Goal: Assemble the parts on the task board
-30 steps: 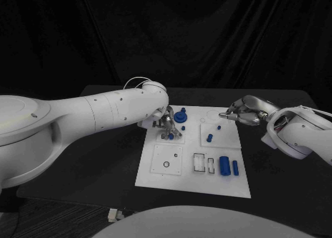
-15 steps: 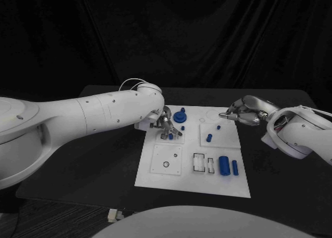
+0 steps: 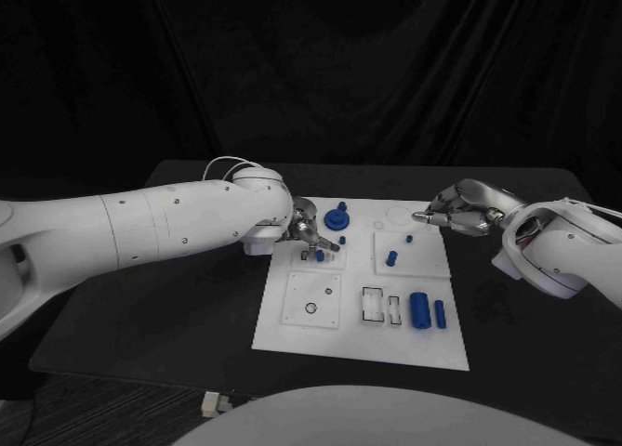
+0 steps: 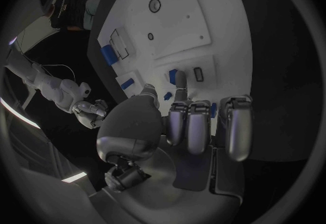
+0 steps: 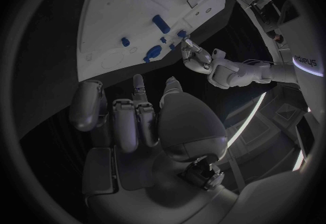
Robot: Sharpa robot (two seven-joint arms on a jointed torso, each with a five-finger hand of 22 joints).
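Blue parts (image 3: 420, 310): most lie loose on the board (image 3: 324, 330); assembly early.
Left hand (image 3: 308, 232): fingers curled over a small part; grip unclear.
Right hand (image 3: 456, 214): fingers curled, empty.

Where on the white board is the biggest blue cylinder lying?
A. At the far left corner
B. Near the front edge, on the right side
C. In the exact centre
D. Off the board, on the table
B: the big cylinder lies toward the board's front right, beside a thinner blue piece.

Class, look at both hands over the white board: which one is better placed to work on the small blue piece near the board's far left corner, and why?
Left. The left hand has its fingers right over the small blue piece on the white board. The right hand hangs by the board's far right edge, holding nothing.
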